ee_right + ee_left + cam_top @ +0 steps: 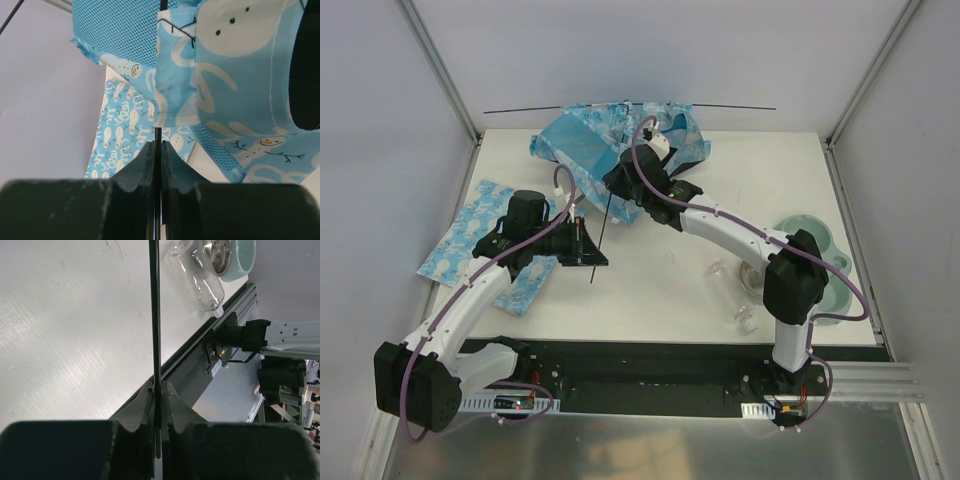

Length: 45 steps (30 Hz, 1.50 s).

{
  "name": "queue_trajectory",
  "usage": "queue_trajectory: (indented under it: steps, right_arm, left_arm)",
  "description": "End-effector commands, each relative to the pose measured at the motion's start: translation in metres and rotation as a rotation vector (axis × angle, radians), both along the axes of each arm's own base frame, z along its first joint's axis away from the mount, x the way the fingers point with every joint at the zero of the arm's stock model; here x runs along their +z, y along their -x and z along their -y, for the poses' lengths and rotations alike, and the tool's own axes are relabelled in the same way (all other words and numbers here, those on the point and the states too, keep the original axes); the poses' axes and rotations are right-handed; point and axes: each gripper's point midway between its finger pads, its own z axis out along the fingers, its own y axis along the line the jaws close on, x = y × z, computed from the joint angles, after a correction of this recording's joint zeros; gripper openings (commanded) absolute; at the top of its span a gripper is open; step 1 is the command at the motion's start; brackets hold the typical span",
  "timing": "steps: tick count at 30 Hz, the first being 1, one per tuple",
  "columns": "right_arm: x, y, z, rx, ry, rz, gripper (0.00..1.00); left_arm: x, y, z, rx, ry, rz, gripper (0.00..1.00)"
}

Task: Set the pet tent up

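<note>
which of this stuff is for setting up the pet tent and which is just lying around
For the job: pet tent, black pole pinched by the left hand and, near the fabric, the right hand.
Lying about: printed mat, clear bottle, teal bowl.

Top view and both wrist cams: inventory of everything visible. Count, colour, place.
small blue printed fabric tent: one, blue with white print, crumpled at far centre
thin black pole: one, black, from tent toward near side
second thin black pole: one, black, along far edge behind tent
flat light-blue printed mat: one, light blue, left side
clear plastic bottle: one, clear, lying right of centre
mint bowl: one, mint, right side, shiny metal bowl beside it
white table: one, under everything
left claw: one, black, shut on thin black pole
right claw: one, black, shut on a pole at the tent fabric
</note>
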Motion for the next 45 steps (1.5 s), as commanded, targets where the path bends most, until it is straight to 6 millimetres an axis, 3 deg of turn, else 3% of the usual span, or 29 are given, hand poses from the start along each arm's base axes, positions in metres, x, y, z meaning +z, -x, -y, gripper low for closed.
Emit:
queue_trajectory:
  steps: [1, 8, 17, 20, 25, 34, 38, 45]
  right_arm:
    - [0.002, -0.013, 0.013, -0.016, -0.003, -0.004, 0.07]
    - [0.007, 0.017, 0.024, 0.067, 0.027, -0.015, 0.34]
    - [0.014, 0.065, 0.022, 0.249, 0.022, -0.014, 0.55]
    - [0.019, 0.079, 0.020, 0.286, 0.018, -0.003, 0.57]
    - [0.016, 0.094, 0.015, 0.333, 0.005, -0.016, 0.49]
    - [0.006, 0.094, 0.002, 0.372, 0.001, -0.017, 0.32]
    - [0.008, 0.096, -0.005, 0.401, -0.014, -0.026, 0.00]
    - [0.025, 0.087, -0.014, 0.373, -0.051, -0.017, 0.00]
  left_arm:
    - [0.018, -0.013, -0.003, 0.055, -0.020, 0.116, 0.00]
    - [0.032, -0.034, -0.012, 0.157, -0.061, 0.173, 0.00]
    - [0.034, -0.054, -0.013, 0.210, -0.082, 0.192, 0.00]
    - [0.034, -0.060, -0.012, 0.217, -0.083, 0.194, 0.00]
    - [0.034, -0.070, -0.010, 0.226, -0.084, 0.193, 0.00]
    - [0.037, -0.073, -0.005, 0.212, -0.067, 0.190, 0.00]
    - [0.038, -0.071, -0.006, 0.210, -0.064, 0.191, 0.00]
    - [0.026, -0.046, -0.010, 0.198, -0.057, 0.156, 0.20]
